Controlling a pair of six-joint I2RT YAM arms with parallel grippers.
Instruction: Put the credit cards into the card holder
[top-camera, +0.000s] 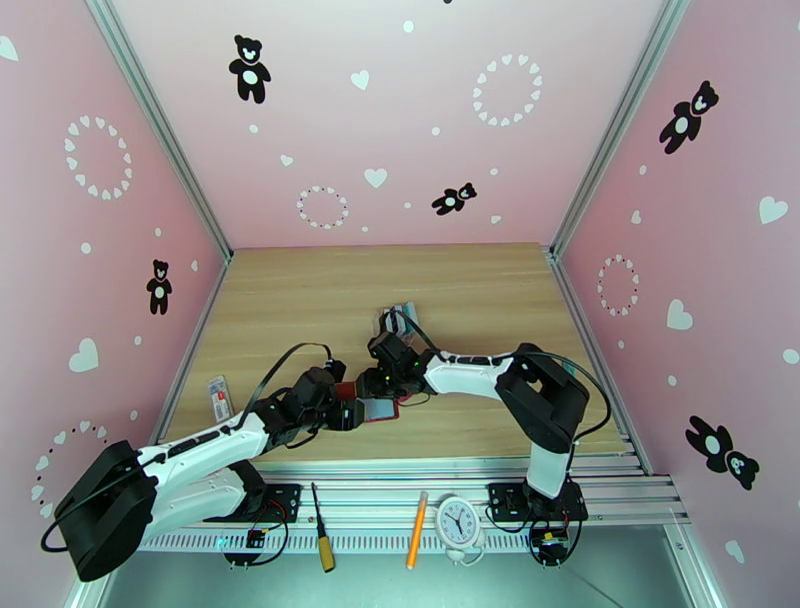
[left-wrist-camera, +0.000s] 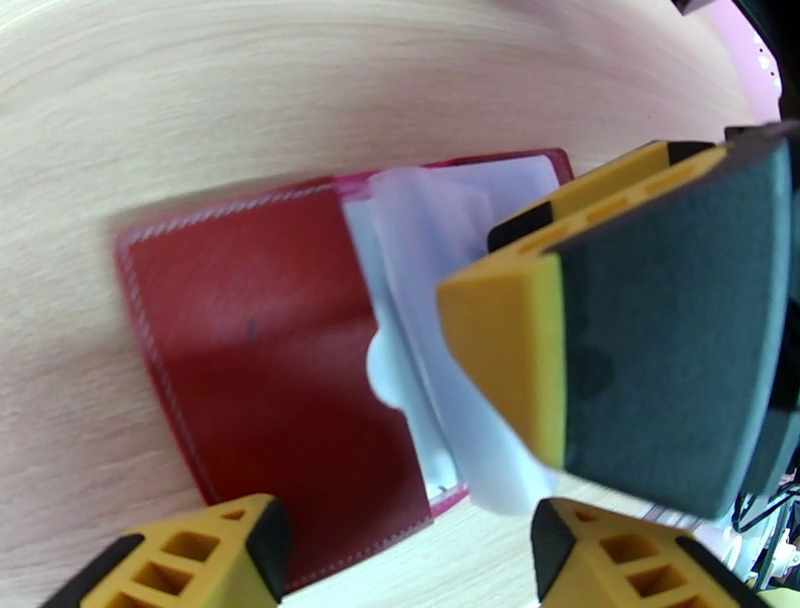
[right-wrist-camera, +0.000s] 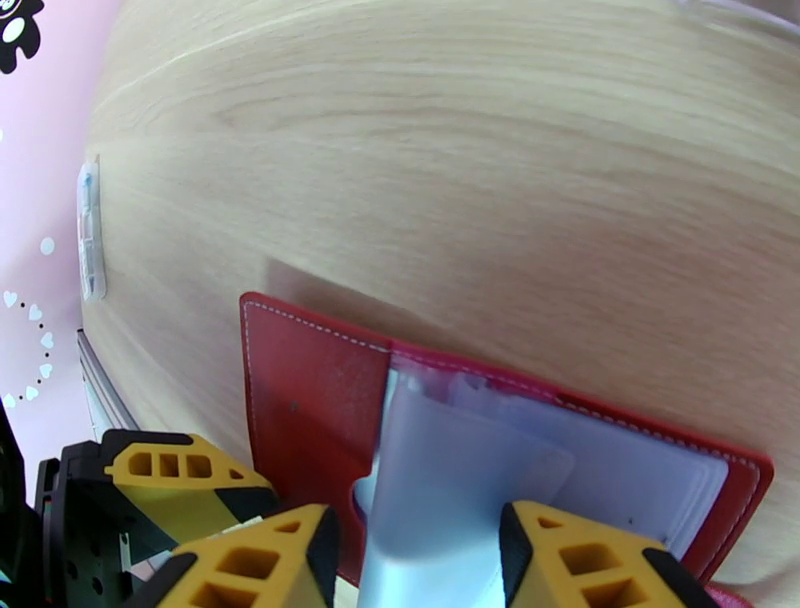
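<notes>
White arms (top-camera: 205, 445), black joints (top-camera: 105, 510); yellow tools (left-wrist-camera: 405, 530)

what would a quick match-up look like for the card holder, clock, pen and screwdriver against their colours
Things:
1 card holder
2 clock
3 pen
4 screwdriver

Colours:
a orange
b white
c dark red
d black shaft, yellow handle

Pairs: 1-c, 2-b, 3-a, 4-d
</notes>
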